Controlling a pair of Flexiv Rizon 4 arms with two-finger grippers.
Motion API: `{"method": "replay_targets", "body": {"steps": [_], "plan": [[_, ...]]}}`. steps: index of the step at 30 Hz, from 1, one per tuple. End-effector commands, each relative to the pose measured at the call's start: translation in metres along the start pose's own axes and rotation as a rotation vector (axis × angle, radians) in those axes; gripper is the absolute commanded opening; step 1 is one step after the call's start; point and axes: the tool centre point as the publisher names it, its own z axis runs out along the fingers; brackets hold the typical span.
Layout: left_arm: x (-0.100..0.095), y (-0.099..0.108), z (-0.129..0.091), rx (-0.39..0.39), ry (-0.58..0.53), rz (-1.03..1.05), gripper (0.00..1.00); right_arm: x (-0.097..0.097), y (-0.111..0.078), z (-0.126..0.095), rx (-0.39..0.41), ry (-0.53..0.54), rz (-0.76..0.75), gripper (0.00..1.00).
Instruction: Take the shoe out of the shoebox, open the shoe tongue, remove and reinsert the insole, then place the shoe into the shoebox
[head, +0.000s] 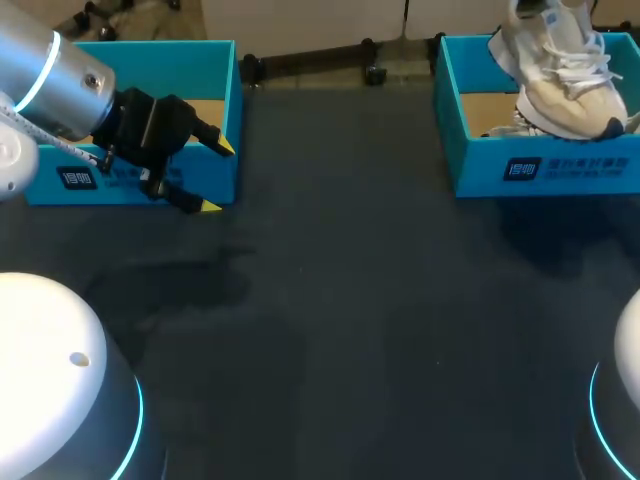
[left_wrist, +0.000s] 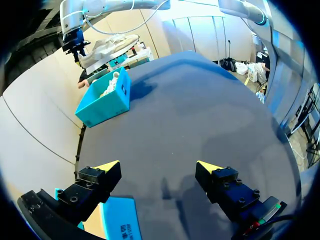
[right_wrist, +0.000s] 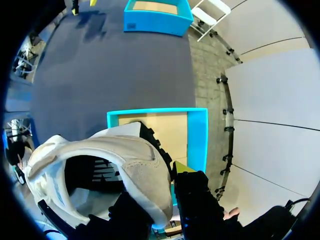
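Observation:
A white and beige shoe (head: 565, 70) hangs tilted over the right blue shoebox (head: 540, 170) at the table's far right. In the right wrist view my right gripper (right_wrist: 165, 185) is shut on the shoe (right_wrist: 135, 165) at its heel collar, one finger inside the opening and one outside, with the shoebox (right_wrist: 197, 135) straight below. From the left wrist view the shoe (left_wrist: 107, 47) shows far ahead, held above that shoebox (left_wrist: 105, 102) by my right gripper (left_wrist: 75, 42). My left gripper (head: 218, 176) stands open and empty beside the left box; its fingers (left_wrist: 107, 167) hold nothing.
A second blue box (head: 150, 55) sits at the far left, with my left gripper at its near right corner; it also shows far off in the right wrist view (right_wrist: 157, 17). Something white (left_wrist: 110, 85) lies inside the right shoebox. Dark tabletop (head: 340, 300) lies between the boxes.

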Motion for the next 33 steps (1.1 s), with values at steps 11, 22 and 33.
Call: {"method": "replay_targets", "body": {"steps": [11,22,33], "plan": [[0.001,0.0,0.0,-0.003,0.0,0.0,1.0,-0.05,-0.067,0.033,0.081,-0.014,-0.033,0.0],[0.001,0.0,0.0,-0.003,0.0,0.0,1.0,-0.089,-0.136,0.066,0.15,-0.022,0.072,0.0],[0.001,0.0,0.0,-0.003,0.0,0.0,1.0,-0.109,-0.168,0.079,0.172,-0.026,0.344,0.0]]}}
